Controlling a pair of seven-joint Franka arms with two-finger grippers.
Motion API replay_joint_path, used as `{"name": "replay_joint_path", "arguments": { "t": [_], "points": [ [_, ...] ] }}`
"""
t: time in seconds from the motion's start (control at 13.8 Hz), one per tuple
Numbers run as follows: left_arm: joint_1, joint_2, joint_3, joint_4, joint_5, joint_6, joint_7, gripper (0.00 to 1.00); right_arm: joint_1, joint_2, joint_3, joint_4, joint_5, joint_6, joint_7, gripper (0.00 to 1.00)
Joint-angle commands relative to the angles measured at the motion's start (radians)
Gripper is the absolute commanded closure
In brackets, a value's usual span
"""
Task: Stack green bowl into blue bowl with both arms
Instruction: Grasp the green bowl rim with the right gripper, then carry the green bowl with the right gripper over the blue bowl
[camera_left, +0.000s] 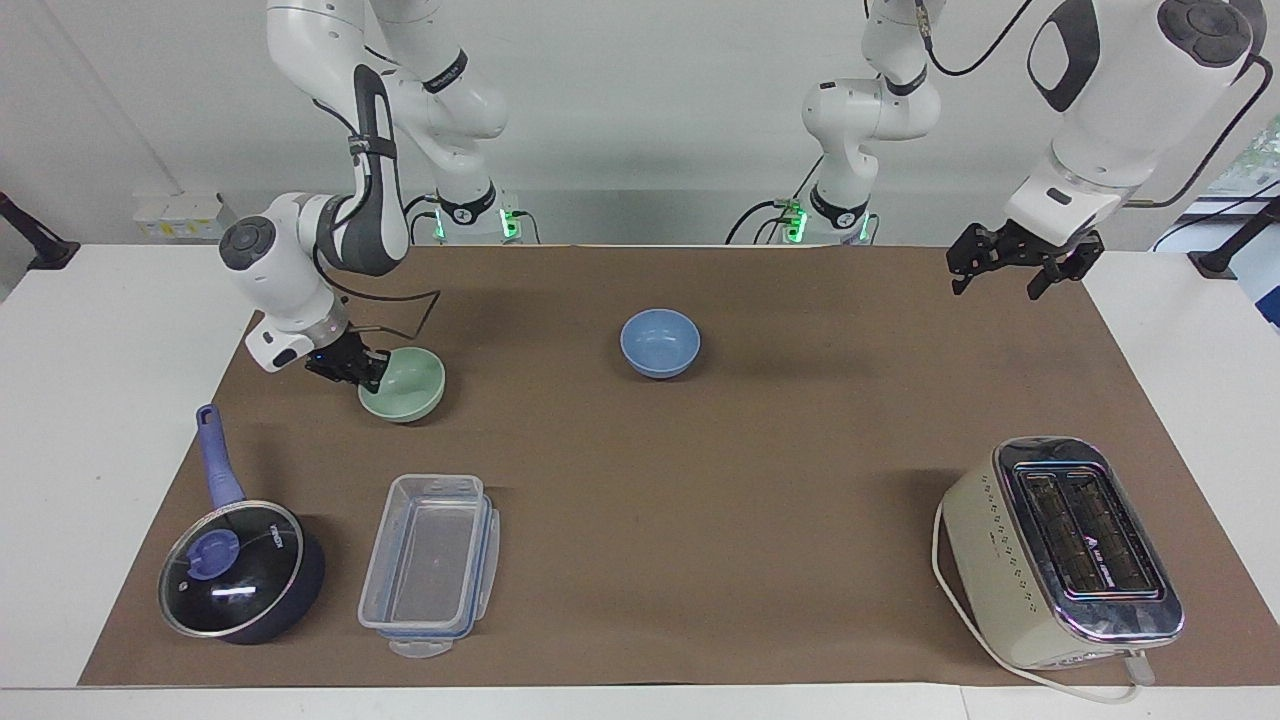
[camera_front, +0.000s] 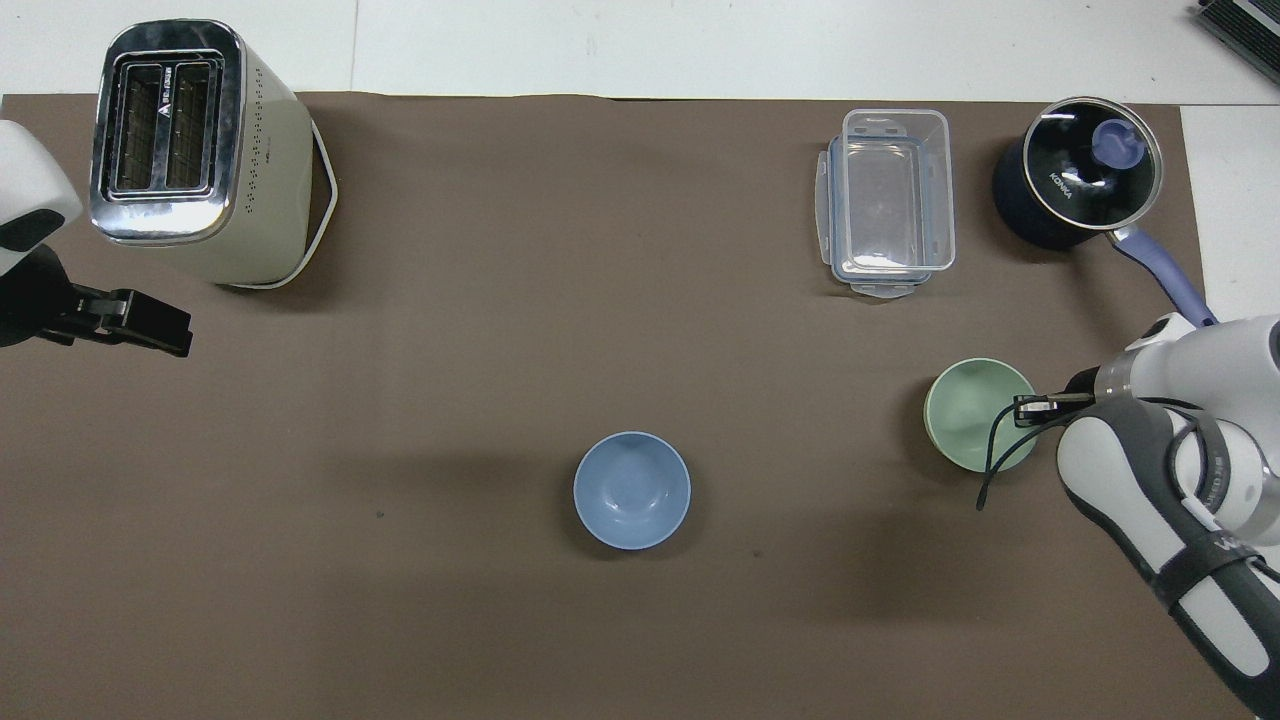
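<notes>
The pale green bowl (camera_left: 408, 385) sits upright on the brown mat toward the right arm's end; it also shows in the overhead view (camera_front: 972, 415). My right gripper (camera_left: 364, 373) is low at the bowl's rim on the side toward the right arm's end, fingers pinched on the rim; it also shows in the overhead view (camera_front: 1032, 405). The blue bowl (camera_left: 660, 342) stands empty near the mat's middle (camera_front: 632, 490). My left gripper (camera_left: 1006, 272) waits open in the air over the mat's edge at the left arm's end (camera_front: 150, 325).
A cream toaster (camera_left: 1065, 550) stands far from the robots at the left arm's end. A clear plastic container (camera_left: 430, 565) and a dark lidded saucepan with a blue handle (camera_left: 240, 570) lie farther from the robots than the green bowl.
</notes>
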Motion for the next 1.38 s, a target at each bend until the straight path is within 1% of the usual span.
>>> {"name": "replay_joint_path", "arguments": {
  "t": [0.0, 0.22, 0.29, 0.44, 0.65, 0.8, 0.94, 1.09, 1.31],
  "points": [
    [0.014, -0.006, -0.009, 0.005, 0.011, -0.017, 0.014, 0.0, -0.01, -0.03, 0.008, 0.047, 0.015, -0.096, -0.034, 1.0],
    [0.014, -0.006, -0.009, 0.005, 0.011, -0.017, 0.014, 0.0, -0.003, -0.09, 0.018, 0.079, 0.026, -0.216, -0.037, 1.0],
    [0.014, -0.005, -0.009, 0.005, 0.011, -0.017, 0.014, 0.0, 0.004, -0.112, 0.018, 0.08, 0.052, -0.25, -0.037, 1.0],
    [0.014, -0.006, -0.009, 0.005, 0.011, -0.017, 0.014, 0.0, 0.053, -0.159, 0.018, 0.08, 0.092, -0.297, -0.03, 1.0],
    [0.014, -0.005, -0.009, 0.007, 0.011, -0.017, 0.014, 0.0, 0.147, -0.211, 0.018, 0.082, 0.095, -0.34, -0.001, 1.0],
    [0.014, -0.006, -0.009, 0.007, 0.011, -0.017, 0.014, 0.0, 0.238, -0.224, 0.019, 0.085, 0.095, -0.34, 0.097, 1.0],
    [0.014, -0.006, -0.009, 0.005, 0.011, -0.017, 0.014, 0.0, 0.352, -0.224, 0.019, 0.1, 0.095, -0.331, 0.254, 1.0],
    [0.014, -0.006, -0.009, 0.007, 0.011, -0.017, 0.014, 0.0, 0.449, -0.208, 0.019, 0.139, 0.095, -0.317, 0.407, 1.0],
    [0.014, -0.006, -0.009, 0.005, 0.011, -0.017, 0.014, 0.0, 0.556, -0.176, 0.019, 0.183, 0.096, -0.299, 0.554, 1.0]
  ]
}}
